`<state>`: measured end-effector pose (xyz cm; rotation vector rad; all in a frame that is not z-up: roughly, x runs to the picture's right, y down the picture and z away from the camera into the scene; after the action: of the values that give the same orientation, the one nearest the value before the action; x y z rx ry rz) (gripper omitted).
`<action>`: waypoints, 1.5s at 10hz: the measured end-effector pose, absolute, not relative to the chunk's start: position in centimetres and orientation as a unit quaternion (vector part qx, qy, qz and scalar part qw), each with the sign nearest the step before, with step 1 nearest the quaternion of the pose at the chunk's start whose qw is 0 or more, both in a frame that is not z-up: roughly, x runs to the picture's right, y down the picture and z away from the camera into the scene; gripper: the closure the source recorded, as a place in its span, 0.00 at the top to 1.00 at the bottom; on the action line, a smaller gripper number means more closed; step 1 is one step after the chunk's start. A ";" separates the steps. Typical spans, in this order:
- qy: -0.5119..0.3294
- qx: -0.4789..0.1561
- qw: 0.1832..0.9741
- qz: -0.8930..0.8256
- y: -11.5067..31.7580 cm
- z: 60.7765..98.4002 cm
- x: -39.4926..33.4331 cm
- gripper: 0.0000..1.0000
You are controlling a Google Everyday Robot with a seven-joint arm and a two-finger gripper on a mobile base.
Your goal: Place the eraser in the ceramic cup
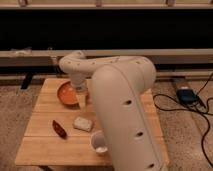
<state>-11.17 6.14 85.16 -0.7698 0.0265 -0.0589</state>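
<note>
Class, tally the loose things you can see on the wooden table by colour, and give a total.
Orange: 1, the bowl
White: 1, the cup
Pale beige: 1, the block
Dark red: 1, a small object
Total: 4
The gripper hangs at the bowl's right rim.

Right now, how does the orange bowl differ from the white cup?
The bowl is orange, the cup white. The bowl is wide and shallow, the cup narrow and deeper. The bowl stands far back on the table, the cup near the front edge. Both are round and upright. The pincer hangs beside the bowl.
</note>
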 end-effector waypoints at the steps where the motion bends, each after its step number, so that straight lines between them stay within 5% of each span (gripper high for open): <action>1: 0.025 -0.374 0.927 -0.002 6.7 85.1 -8.4 0.80; 9: 0.162 -0.361 0.906 0.151 9.1 85.6 8.8 0.80; 15: 0.219 -0.360 0.880 0.218 12.1 87.5 11.8 0.80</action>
<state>11.81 12.14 87.49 -0.7510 0.4555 0.4543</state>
